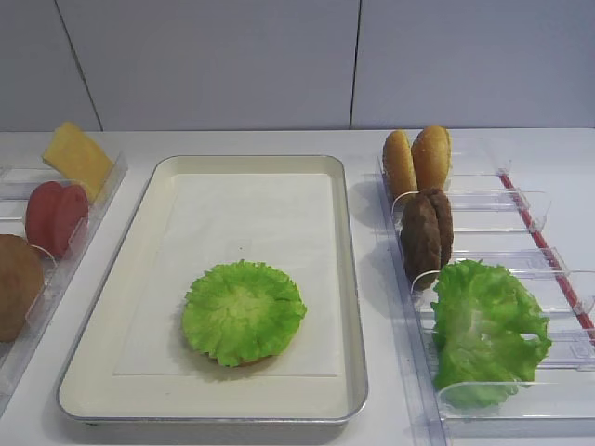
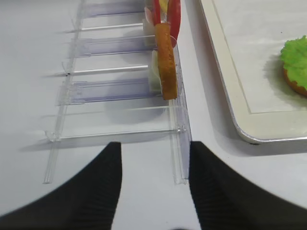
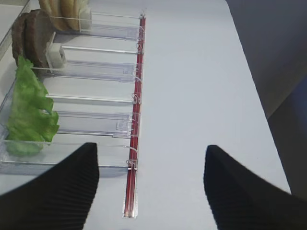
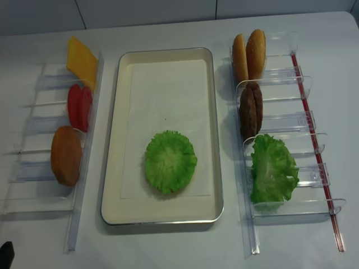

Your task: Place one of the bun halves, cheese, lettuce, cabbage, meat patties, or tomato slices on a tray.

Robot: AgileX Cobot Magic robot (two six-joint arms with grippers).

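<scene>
Both tools, right (image 3: 151, 189) and left (image 2: 154, 184), hang with jaws apart and empty while the lettuce (image 1: 244, 311) already lies on the tray (image 1: 349, 279), so little seems left.

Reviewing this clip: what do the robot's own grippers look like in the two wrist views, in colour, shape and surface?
Only fingers show. The right gripper has two black fingers with fine ribbed faces, broad at the frame bottom and tapering to rounded tips. The left gripper looks the same: black, ribbed, tapered fingers. No cables, markings or arm links are visible; neither overhead view shows an arm.
</scene>
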